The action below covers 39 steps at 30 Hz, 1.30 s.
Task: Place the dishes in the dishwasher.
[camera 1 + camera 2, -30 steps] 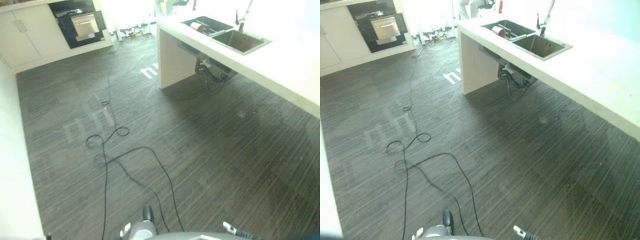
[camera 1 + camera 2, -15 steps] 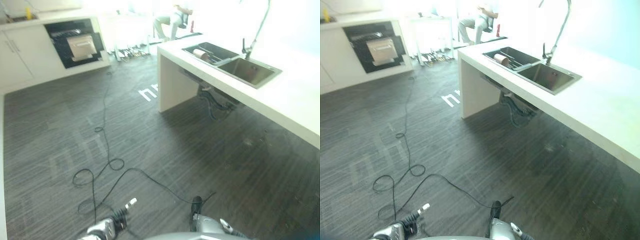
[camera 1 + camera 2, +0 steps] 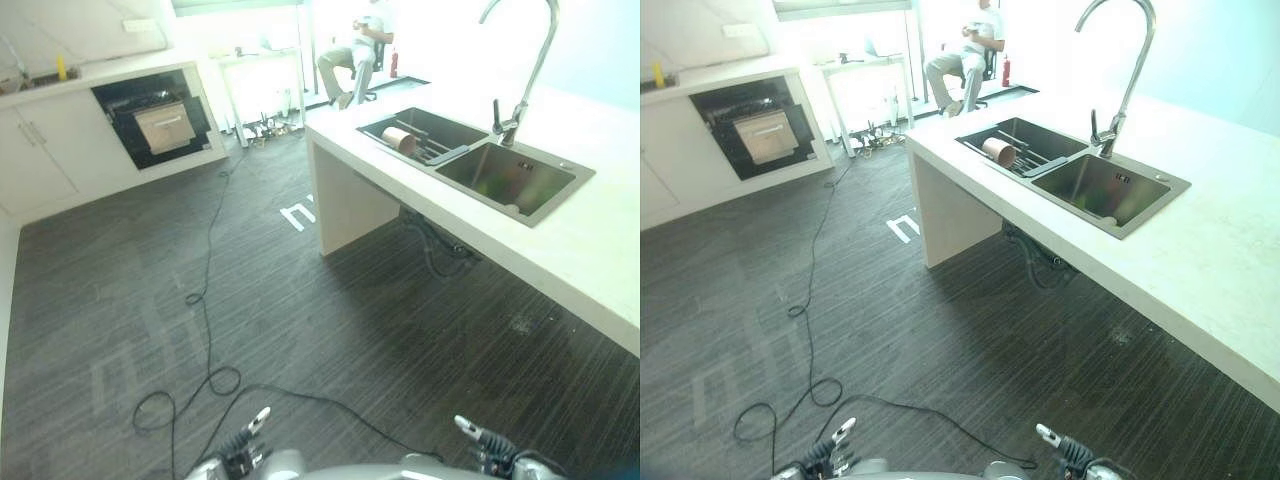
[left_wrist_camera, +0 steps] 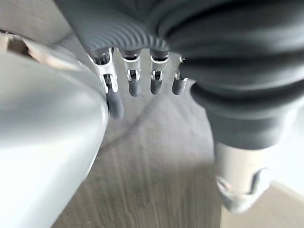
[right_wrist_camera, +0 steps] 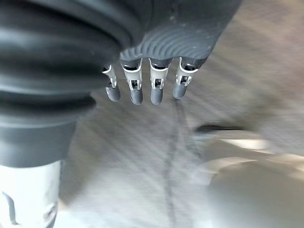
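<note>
Dark plank floor [image 3: 330, 330] | brown cup [image 3: 397, 139] on its side in sink [image 3: 470, 165] | both hands' fingers [image 4: 134, 80] straight, empty

No legible text, number or label anywhere. Closest thing: white painted marking [image 3: 298, 213] on the dark grey striped plank floor [image 3: 300, 300], just beside the near end of the white kitchen counter [image 3: 1200, 260]. It has letter-like strokes, but they cannot be read. Small dark overflow slots on the inner wall of the stainless steel sink basin [image 3: 1095, 190], not print. Front of the black built-in oven [image 3: 160, 120] in the white cabinets shows no readable marks.
</note>
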{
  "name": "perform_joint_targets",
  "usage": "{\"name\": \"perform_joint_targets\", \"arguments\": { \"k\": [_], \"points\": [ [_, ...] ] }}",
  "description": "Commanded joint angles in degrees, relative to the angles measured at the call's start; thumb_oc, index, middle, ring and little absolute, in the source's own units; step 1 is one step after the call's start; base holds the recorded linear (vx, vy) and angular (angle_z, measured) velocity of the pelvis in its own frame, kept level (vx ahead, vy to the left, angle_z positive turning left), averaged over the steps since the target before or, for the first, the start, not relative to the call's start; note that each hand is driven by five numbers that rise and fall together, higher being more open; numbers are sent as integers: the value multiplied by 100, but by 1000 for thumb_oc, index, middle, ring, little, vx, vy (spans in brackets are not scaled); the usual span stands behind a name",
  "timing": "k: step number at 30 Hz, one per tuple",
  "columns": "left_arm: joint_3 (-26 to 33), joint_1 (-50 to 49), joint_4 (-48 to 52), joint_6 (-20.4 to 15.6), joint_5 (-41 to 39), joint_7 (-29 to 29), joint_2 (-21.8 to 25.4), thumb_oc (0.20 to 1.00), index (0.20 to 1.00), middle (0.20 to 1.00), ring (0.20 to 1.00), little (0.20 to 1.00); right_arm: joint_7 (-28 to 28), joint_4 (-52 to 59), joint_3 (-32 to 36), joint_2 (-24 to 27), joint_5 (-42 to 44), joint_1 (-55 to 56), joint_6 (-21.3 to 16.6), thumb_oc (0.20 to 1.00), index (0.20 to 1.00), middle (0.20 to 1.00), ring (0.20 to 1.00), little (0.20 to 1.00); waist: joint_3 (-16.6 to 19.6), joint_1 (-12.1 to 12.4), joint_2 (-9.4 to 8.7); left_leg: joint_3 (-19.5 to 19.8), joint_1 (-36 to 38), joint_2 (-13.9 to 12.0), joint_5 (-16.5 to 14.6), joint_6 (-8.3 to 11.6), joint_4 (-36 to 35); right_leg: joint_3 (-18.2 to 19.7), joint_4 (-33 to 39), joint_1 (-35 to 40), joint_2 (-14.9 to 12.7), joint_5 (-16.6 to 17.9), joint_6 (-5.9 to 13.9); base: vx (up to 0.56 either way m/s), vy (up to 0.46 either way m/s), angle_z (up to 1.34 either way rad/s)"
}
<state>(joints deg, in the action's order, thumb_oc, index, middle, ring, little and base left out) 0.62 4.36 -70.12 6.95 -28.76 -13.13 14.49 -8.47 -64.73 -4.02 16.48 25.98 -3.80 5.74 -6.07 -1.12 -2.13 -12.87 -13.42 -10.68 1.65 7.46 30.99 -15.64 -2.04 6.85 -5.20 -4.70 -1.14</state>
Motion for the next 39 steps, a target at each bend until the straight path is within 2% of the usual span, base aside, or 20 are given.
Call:
{"name": "perform_joint_targets", "arguments": {
  "k": [1,3,4,5,7,10,11,14,15,18,20,23,25,30,32,34,36,37,38,39],
  "points": [
    [-357,-84,-112,173,-340,-72,-224,1000,1000,1000,1000,1000,124,13,-115,-10,91,-26,-274,1000,1000,1000,1000,1000,79,-74,-20,-66,1147,18,178,34,-2289,364,704,115,138,418,551,483,301,-83],
    [-402,-138,-132,137,-432,-53,-264,1000,1000,1000,1000,1000,128,-2,-167,-25,125,-5,-354,1000,1000,1000,1000,1000,139,-37,-29,423,1357,-167,164,-1,-3219,628,704,106,111,339,643,559,356,-56],
    [-435,-194,-169,53,-424,-101,-273,1000,1000,1000,1000,1000,138,-5,-212,-32,160,-3,-386,1000,1000,1000,1000,1000,134,1,-29,870,1419,-417,288,34,-3599,859,670,121,93,238,670,572,405,-83],
    [-402,-243,-213,-11,-391,-179,-290,1000,1000,1000,1000,1000,187,-7,-224,-47,228,-1,-409,1000,1000,1000,1000,1000,127,4,-18,1163,1244,-561,295,66,-3599,1075,519,101,111,50,670,609,508,-101],
    [-318,-276,-319,-88,-447,-335,-348,1000,1000,1000,1000,1000,208,-78,-190,-71,288,32,-512,1000,1000,1000,1000,1000,76,-83,106,1201,1391,-622,286,29,-3558,1358,-158,15,-63,-328,778,657,683,-106],
    [-321,-181,-197,208,-534,-338,-262,1000,1000,1000,1000,1000,248,-113,26,-98,409,135,-516,1000,1000,1000,1000,1000,52,-220,174,864,1574,-528,183,9,-3256,1193,-641,-67,-364,-462,962,416,532,-64],
    [-351,-70,-163,388,-538,-290,-212,1000,1000,1000,1000,1000,237,-130,124,-137,501,237,-522,1000,1000,1000,1000,1000,69,-314,195,642,1604,-376,150,-29,-3210,1081,-799,-71,-488,-473,1057,298,408,-58],
    [-574,85,-92,619,-490,-168,-120,1000,1000,1000,1000,1000,170,-174,286,-224,742,388,-414,1000,1000,1000,1000,1000,111,-420,205,367,1757,-60,147,-190,-3393,846,-1600,-337,-743,-171,1265,335,454,-16],
    [-636,68,-83,625,-519,-140,-78,1000,1000,1000,1000,1000,125,-153,289,-234,646,434,-360,1000,1000,1000,1000,1000,120,-414,251,276,1821,30,107,-282,-3443,757,-2133,-524,-858,-19,1300,266,387,-31],
    [-670,-65,-80,576,-644,-122,13,1000,1000,1000,1000,1000,91,-176,245,-214,591,401,-203,1000,1000,1000,1000,1000,174,-353,357,4,1976,146,-29,-423,-3599,480,-2880,-1057,-1042,233,1308,206,320,-68],
    [-629,-70,-145,549,-691,-96,80,1000,1000,1000,1000,1000,73,-326,248,-258,469,329,-163,1000,1000,1000,1000,1000,177,-353,339,-188,1974,102,-42,-387,-3599,243,-2413,-1047,-769,128,1294,163,161,-101],
    [-505,31,-281,561,-612,-136,134,1000,1000,1000,1000,1000,93,-470,190,-322,387,338,-223,1000,1000,1000,1000,1000,177,-343,179,-378,1914,116,4,-214,-3599,-136,-769,-627,-306,157,1106,174,67,-86],
    [-417,63,-360,486,-637,-103,76,1000,1000,1000,1000,1000,183,-479,188,-339,419,359,-279,1000,1000,1000,1000,1000,154,-275,42,-561,1854,172,-20,-111,-3599,-366,492,-324,-122,449,1011,154,24,-84],
    [-306,75,-440,142,-458,89,58,1000,1000,1000,1000,1000,196,-434,198,-364,370,222,-361,1000,1000,1000,1000,1000,-14,-84,-9,-1071,1746,75,-86,-21,-3599,-898,704,-768,-429,986,1214,111,-13,-90],
    [-268,87,-466,70,-421,98,98,1000,1000,1000,1000,1000,176,-433,189,-381,409,238,-497,1000,1000,1000,1000,1000,-42,-122,46,-1141,1861,83,-217,-32,-3599,-941,704,-754,-440,934,1248,302,-18,-32],
    [-108,10,-419,121,-552,114,110,1000,1000,1000,1000,1000,95,-326,232,-326,415,266,-622,1000,1000,1000,1000,1000,-63,-134,79,-1257,2009,216,-149,-102,-3501,-910,704,-634,-327,925,1113,417,-50,3],
    [-24,-65,-391,135,-545,93,101,1000,1000,1000,1000,1000,40,-237,271,-288,344,280,-616,1000,1000,1000,1000,1000,-69,-124,60,-1286,1942,244,-325,-52,-3004,-972,704,-549,-341,911,1051,346,-83,-9],
    [104,-181,-339,188,-645,119,70,1000,1000,1000,1000,1000,10,-92,335,-183,128,263,-556,1000,1000,1000,1000,1000,-92,-86,10,-1341,1659,47,-340,172,-1473,-1107,704,-412,-395,867,843,472,-102,-10],
    [180,-285,-323,223,-763,101,33,1000,1000,1000,1000,1000,24,62,312,-61,41,217,-443,1000,1000,1000,1000,1000,-146,-16,25,-1150,1270,-43,-107,384,-449,-1177,704,-291,-429,799,712,519,-87,-8],
    [236,-313,-323,241,-802,78,21,1000,1000,1000,1000,1000,46,95,278,-22,68,179,-432,1000,1000,1000,1000,1000,-163,8,44,-1080,1154,-67,-111,411,-266,-1188,704,-256,-444,781,685,347,-5,-18]
  ]
}}
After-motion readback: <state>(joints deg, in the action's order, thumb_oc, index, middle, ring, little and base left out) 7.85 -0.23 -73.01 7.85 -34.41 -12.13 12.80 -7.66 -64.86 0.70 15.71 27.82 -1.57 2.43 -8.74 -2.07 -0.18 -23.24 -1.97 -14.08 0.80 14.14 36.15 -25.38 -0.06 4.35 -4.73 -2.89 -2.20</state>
